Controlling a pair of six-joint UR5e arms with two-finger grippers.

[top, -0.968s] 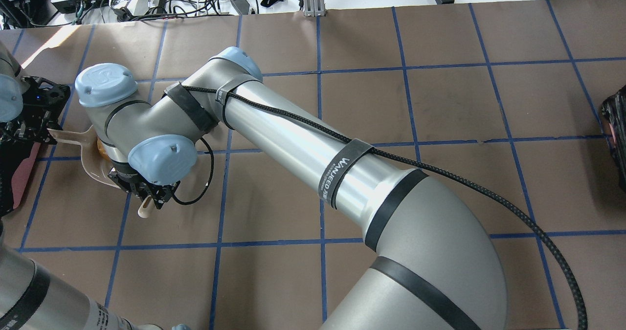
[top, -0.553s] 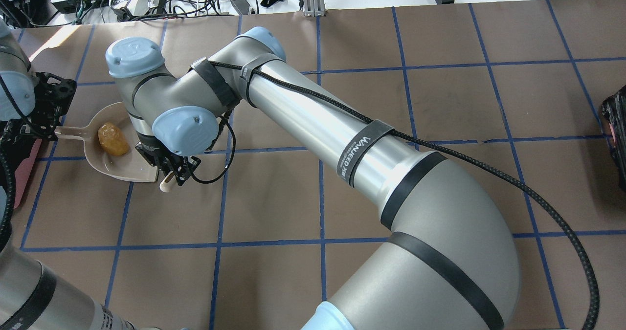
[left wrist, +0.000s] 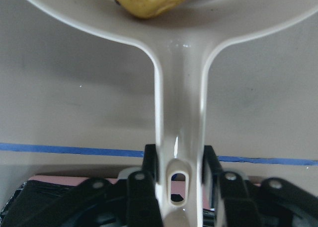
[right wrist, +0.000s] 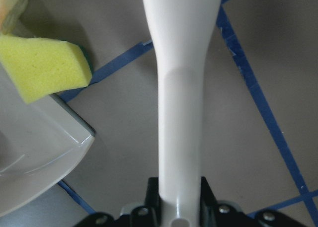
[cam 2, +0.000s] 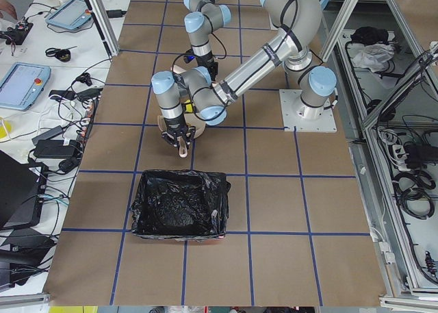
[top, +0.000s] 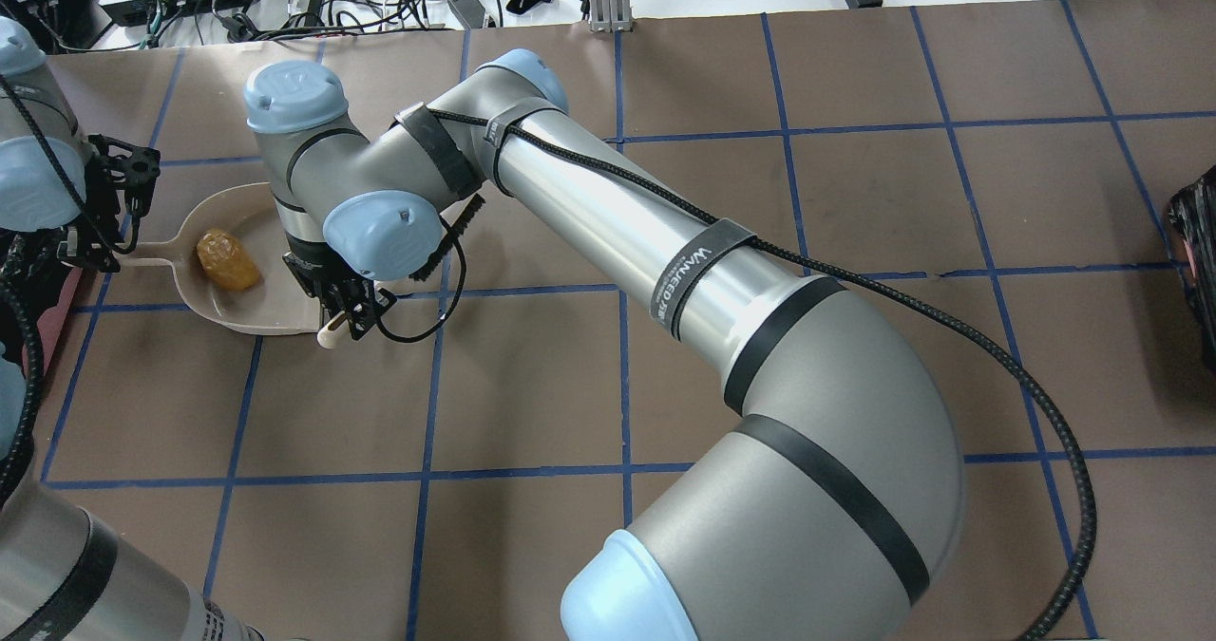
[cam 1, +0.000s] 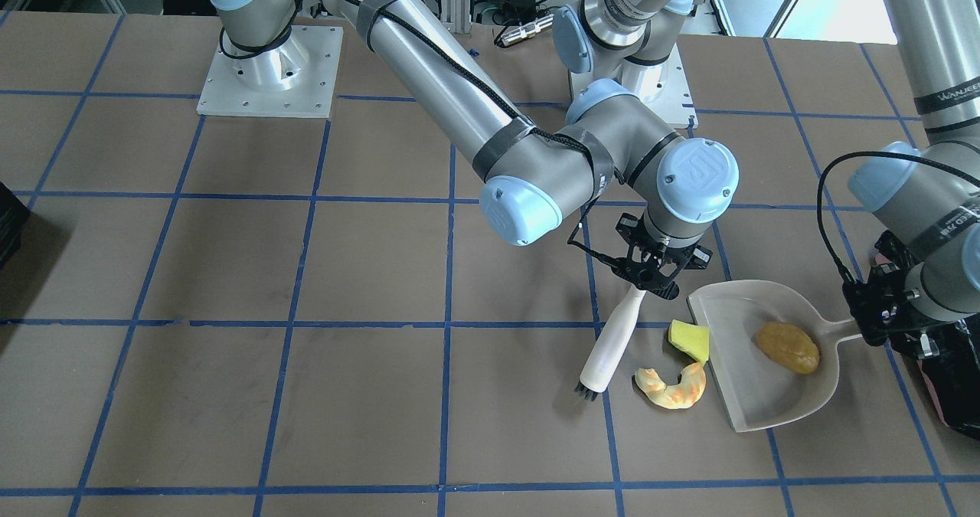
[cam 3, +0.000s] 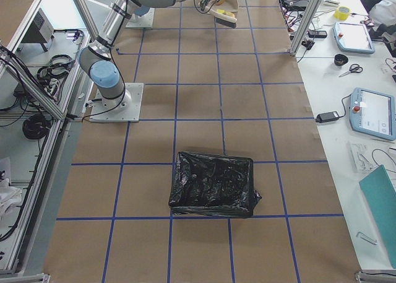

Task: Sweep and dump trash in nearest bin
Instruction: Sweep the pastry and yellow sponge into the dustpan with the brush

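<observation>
My left gripper (cam 1: 880,322) is shut on the handle of a beige dustpan (cam 1: 758,402) that lies flat on the table; the wrist view shows the jaws clamping the handle (left wrist: 181,113). The golden-brown potato piece (cam 1: 787,346) lies inside the pan. The yellow-green wedge (cam 1: 689,338) sits at the pan's lip, and the orange-and-cream croissant piece (cam 1: 674,387) lies on the table just outside it. My right gripper (cam 1: 651,272) is shut on a white brush (cam 1: 609,345) whose bristles are down beside the croissant. The pink-sided bin with the black bag (cam 2: 179,205) stands just behind the left gripper.
The bin's black bag shows at the table edge (cam 1: 949,379) close to the left wrist. A second black-bagged container (cam 3: 213,184) stands at the far right end of the table. My right arm (top: 608,233) reaches across the table's middle.
My right wrist and the brush have moved off the pan, away from the robot and rightward in the overhead view. The potato now shows in the pan. The left gripper has barely moved.
</observation>
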